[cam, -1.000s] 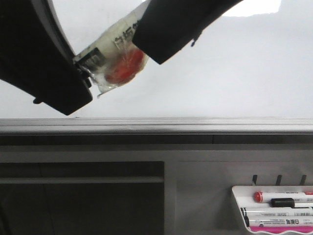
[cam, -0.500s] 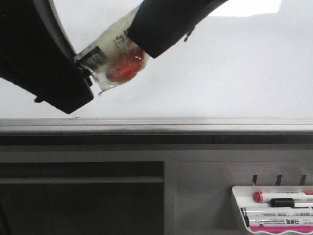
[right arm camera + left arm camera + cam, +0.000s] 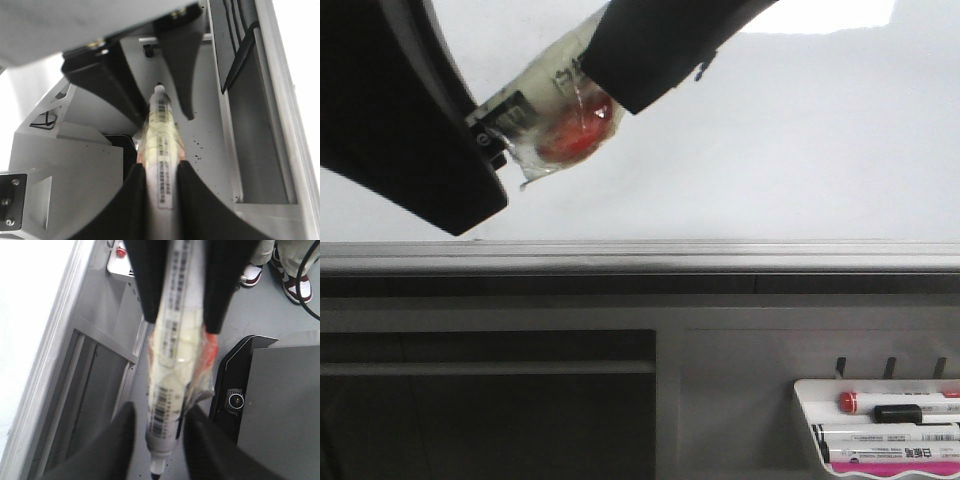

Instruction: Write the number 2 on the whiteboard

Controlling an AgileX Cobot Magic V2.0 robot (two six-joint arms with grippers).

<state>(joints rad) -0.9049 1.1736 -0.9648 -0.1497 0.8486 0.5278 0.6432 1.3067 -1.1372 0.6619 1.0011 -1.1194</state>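
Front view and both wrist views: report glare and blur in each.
Front view: a bright glare patch on the whiteboard, dark claws nearly featureless. Left wrist view: the marker close and blurred, board side washed out white. Right wrist view: marker label soft, board edge overexposed.

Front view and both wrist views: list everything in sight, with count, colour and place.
whiteboard: one, glossy pale grey-white, fills the upper front view, grey rail below; no writing visible.
held marker: one, white barrel wrapped in clear tape with a red patch, black tip exposed, between both hands.
marker tray: one, white, lower right of the front view.
tray markers: about four, red-capped, black-capped, pink-bodied, lying in the tray.
shoes: dark red and white, on the floor, left wrist view.
left hand: black, shut on the marker's tip end.
right hand: black, shut on the other end.
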